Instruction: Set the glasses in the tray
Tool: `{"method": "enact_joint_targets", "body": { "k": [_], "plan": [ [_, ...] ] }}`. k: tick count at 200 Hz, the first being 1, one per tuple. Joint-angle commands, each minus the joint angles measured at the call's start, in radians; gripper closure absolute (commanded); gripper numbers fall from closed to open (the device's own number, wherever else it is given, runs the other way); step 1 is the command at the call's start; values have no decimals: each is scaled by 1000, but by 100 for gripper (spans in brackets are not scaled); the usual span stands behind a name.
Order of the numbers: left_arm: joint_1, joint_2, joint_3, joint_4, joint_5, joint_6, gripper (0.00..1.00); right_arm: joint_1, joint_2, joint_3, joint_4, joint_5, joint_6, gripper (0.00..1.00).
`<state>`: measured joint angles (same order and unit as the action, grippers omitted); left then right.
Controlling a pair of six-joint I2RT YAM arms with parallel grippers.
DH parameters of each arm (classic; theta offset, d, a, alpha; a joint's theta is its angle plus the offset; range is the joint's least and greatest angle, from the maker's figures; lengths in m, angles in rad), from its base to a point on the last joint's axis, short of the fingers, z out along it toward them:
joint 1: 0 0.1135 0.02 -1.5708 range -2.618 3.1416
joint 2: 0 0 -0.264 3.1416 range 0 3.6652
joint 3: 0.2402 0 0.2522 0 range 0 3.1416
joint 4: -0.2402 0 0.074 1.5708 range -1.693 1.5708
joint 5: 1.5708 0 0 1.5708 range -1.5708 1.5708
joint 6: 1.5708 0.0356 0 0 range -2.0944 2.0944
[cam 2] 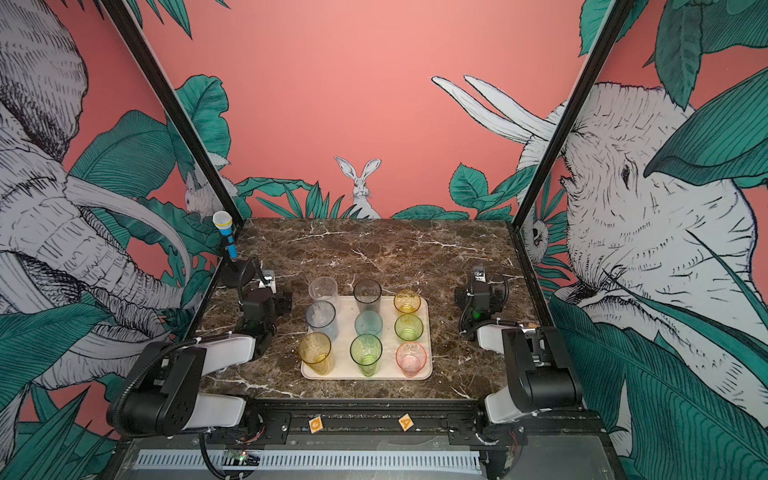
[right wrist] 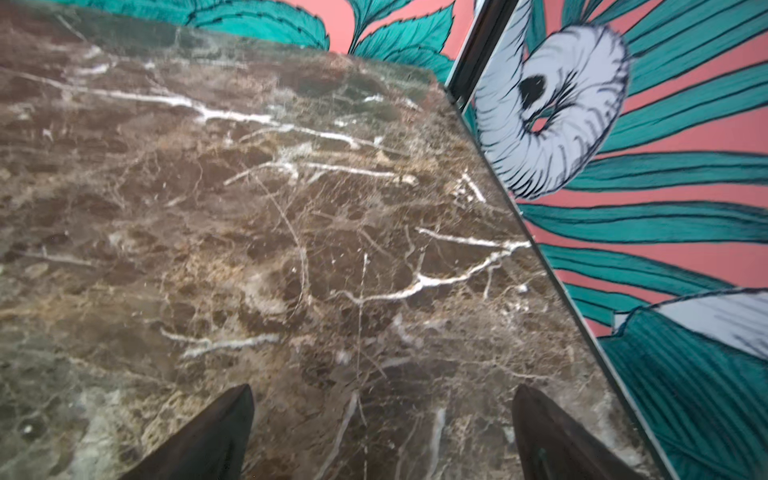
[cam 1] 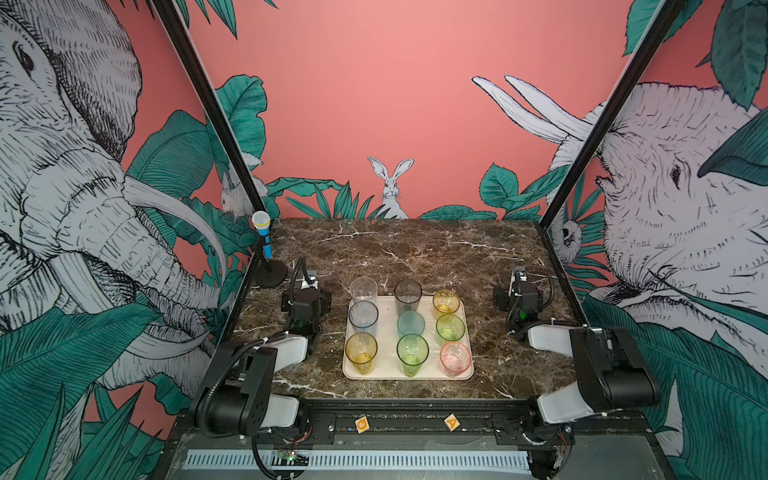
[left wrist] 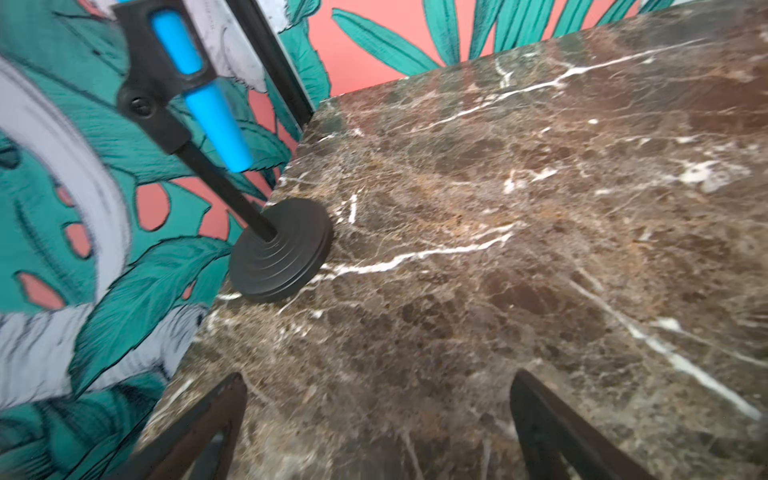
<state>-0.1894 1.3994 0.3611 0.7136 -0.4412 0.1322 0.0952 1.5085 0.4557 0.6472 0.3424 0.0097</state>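
left wrist view: left fingers (left wrist: 208, 428) spread, empty; right fingers (right wrist: 208, 436) likewise; top views: glasses (cam 1: 412, 353) stand on the tray (cam 1: 388, 365).

The table top (cam 1: 415, 249) looks like dark brown stone with white veins, smooth and a little shiny. The glasses (cam 1: 411, 351) are see-through and shiny, some with a bumpy pattern, and the tray (cam 1: 387, 340) looks like smooth, dull cream plastic. The toy microphone (left wrist: 212, 112) has a smooth blue plastic handle, and its round stand base (left wrist: 282, 249) is dull black with ringed ridges.
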Motion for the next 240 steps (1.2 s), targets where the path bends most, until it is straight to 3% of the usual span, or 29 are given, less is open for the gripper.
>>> {"method": "enact_joint_targets", "body": {
  "k": [1, 21, 36, 52, 146, 161, 170, 183, 196, 208, 225, 240],
  "plan": [
    [19, 48, 25, 134, 63, 19, 1, -9, -1, -4, 122, -30, -5, 1],
    [25, 103, 41, 160, 63, 14, 0, -23, 4, -51, 192, -71, 1, 1],
    [30, 99, 52, 124, 78, 10, 0, -22, 57, -103, 370, -92, -25, 1],
    [37, 106, 55, 128, 80, 1, 0, -22, 36, -81, 282, -102, -19, 1],
    [78, 117, 85, 70, 113, -42, 0, -25, 43, -85, 307, -109, -19, 1],
    [100, 145, 32, 170, 203, -41, 1, -26, 43, -86, 307, -110, -19, 1],
    [102, 193, -3, 341, 176, -27, 1, -25, 43, -85, 306, -110, -19, 1],
    [105, 133, 13, 189, 173, -63, 1, -25, 42, -85, 306, -110, -19, 1],
    [106, 180, 14, 278, 161, -39, 1, -25, 43, -85, 308, -110, -18, 1],
    [105, 142, 29, 174, 164, -59, 0, -25, 42, -84, 306, -111, -19, 1],
    [105, 170, 17, 254, 162, -44, 0, -25, 42, -85, 307, -110, -19, 1],
    [105, 144, 27, 184, 165, -58, 0, -25, 42, -86, 305, -111, -19, 1]
  ]
}}
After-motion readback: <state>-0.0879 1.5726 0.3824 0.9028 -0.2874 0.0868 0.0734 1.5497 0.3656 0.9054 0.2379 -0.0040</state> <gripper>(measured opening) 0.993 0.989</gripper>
